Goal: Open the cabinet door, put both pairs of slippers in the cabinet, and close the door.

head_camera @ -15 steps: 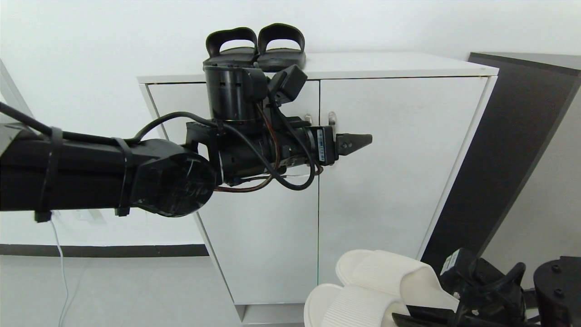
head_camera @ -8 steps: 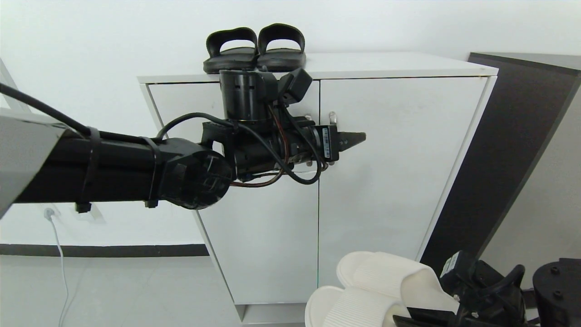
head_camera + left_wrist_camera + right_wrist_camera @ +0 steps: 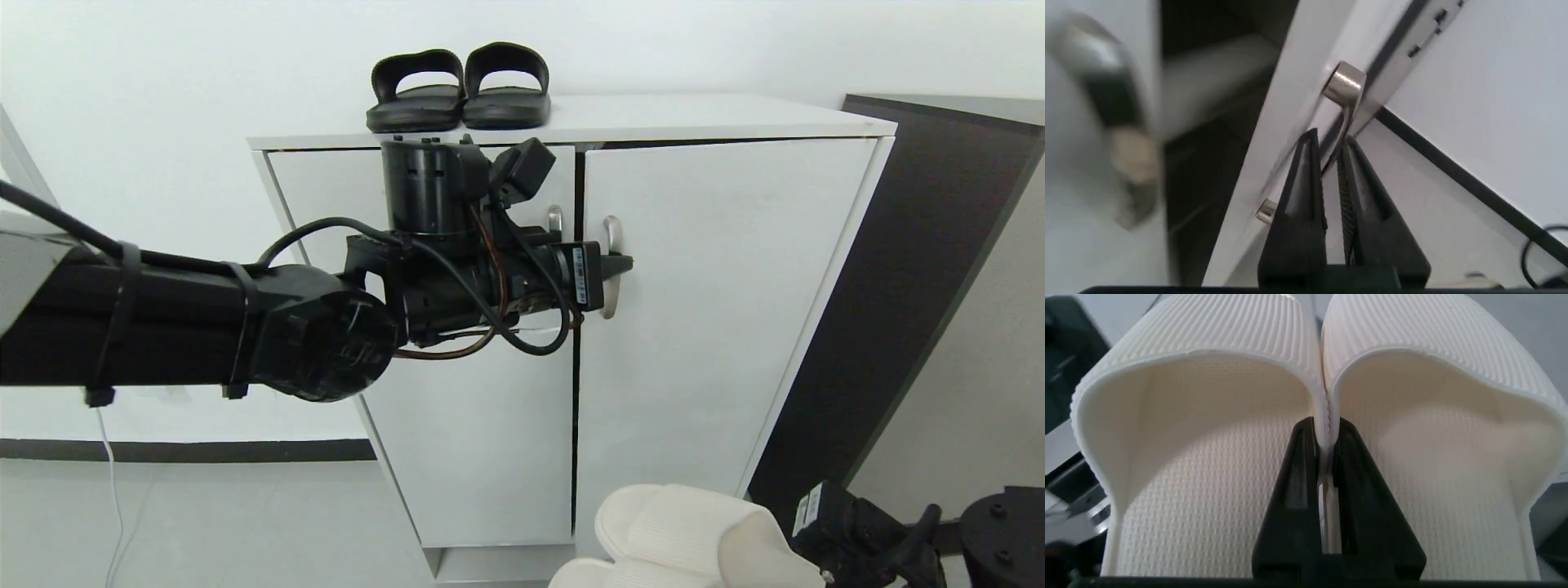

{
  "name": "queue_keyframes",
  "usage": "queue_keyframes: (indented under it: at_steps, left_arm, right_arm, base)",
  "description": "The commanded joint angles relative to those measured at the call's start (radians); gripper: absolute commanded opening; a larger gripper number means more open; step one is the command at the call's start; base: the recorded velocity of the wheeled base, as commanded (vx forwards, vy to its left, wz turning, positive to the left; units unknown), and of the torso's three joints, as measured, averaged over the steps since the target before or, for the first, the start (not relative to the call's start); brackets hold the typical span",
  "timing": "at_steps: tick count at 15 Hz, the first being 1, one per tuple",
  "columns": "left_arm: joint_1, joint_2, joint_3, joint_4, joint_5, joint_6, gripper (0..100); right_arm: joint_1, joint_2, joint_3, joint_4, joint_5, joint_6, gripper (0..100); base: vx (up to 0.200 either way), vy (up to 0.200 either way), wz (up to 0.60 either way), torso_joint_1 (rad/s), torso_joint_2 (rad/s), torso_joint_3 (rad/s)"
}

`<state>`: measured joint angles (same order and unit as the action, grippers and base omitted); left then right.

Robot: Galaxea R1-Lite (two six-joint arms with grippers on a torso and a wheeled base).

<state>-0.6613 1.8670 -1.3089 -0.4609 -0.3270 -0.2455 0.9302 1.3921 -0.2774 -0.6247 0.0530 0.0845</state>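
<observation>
Door-opening step: left gripper (image 3: 624, 265) jaws clamped on curved silver handle (image 3: 611, 233) of white cabinet door (image 3: 718, 327), barely ajar; right gripper (image 3: 1324, 433) jaws pinching white ribbed slippers (image 3: 1208, 441). Next, probably: pull door wide.

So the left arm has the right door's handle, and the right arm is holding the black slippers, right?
Not quite: the right gripper holds the white slippers, as the right wrist view shows. The black slippers sit on the cabinet.
</observation>
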Motion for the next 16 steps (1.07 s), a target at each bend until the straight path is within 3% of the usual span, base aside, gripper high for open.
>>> queue_keyframes:
  at_steps: [1,5,8,13,16]
  left_arm:
    - [-0.004,-0.066,0.063,-0.012,-0.009,-0.003,0]
    - [-0.041,-0.157,0.189,-0.073,0.016,0.002,0]
    - [-0.054,-0.233,0.241,-0.070,0.025,-0.024,0]
    - [0.011,-0.206,0.203,-0.071,0.014,-0.129,0]
    - [0.026,-0.121,0.128,-0.075,0.014,-0.139,0]
  right_arm:
    - [0.015,-0.024,0.007,-0.001,0.016,0.000,0]
    - [0.030,-0.036,0.017,0.003,0.030,0.000,0]
    - [0.036,-0.036,0.017,0.002,0.031,0.003,0]
    - [0.045,-0.039,0.015,0.000,0.028,0.003,0]
    - [0.076,-0.051,0.017,0.005,0.027,0.001,0]
  base:
    - [0.000,0.000,0.00,0.000,0.00,0.000]
    - [0.000,0.000,0.00,0.000,0.00,0.000]
    - [0.000,0.000,0.00,0.000,0.00,0.000]
    - [0.000,0.000,0.00,0.000,0.00,0.000]
    - [0.000,0.000,0.00,0.000,0.00,0.000]
